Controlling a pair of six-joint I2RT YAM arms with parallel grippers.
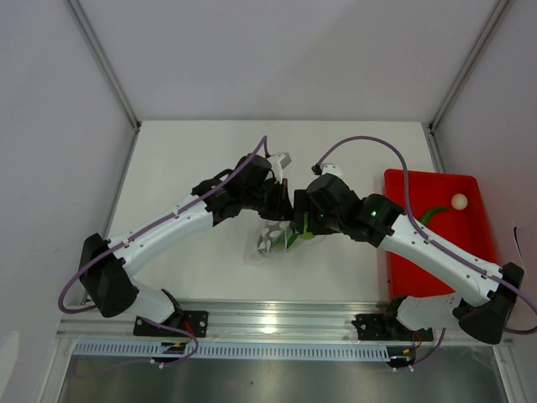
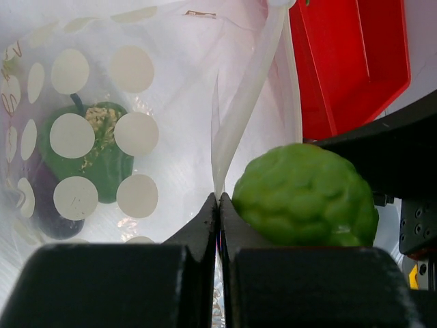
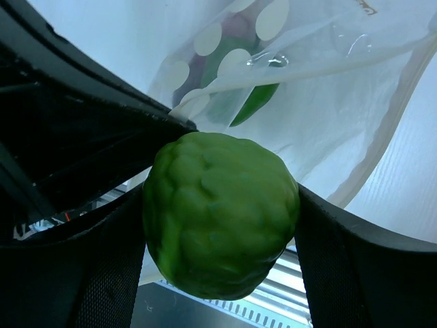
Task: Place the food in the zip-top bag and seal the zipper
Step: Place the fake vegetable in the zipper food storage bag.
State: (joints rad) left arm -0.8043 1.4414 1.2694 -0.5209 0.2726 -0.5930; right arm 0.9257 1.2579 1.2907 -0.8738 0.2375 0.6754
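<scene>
Right gripper (image 3: pixel 220 229) has its jaws spread wide around the bright green round piece (image 2: pixel 304 195), a bumpy lime ball, held right at the mouth of the zip-top bag (image 2: pixel 171 82). Left gripper (image 2: pixel 218 205) has its jaws pinched fully together on the bag's whitish edge. Inside the bag sit a darker green piece (image 2: pixel 102 167) and a purple piece (image 2: pixel 44 219). Farther off on the surface (image 1: pixel 210 168), the red tray (image 1: pixel 474 189) holds the whitish ball (image 1: pixel 458 201).

White surface (image 1: pixel 210 172), pale grey walls (image 1: pixel 50 126) around, metal posts (image 1: pixel 103 63) at far corners, aluminium rail (image 1: pixel 277 317) along near edge.
</scene>
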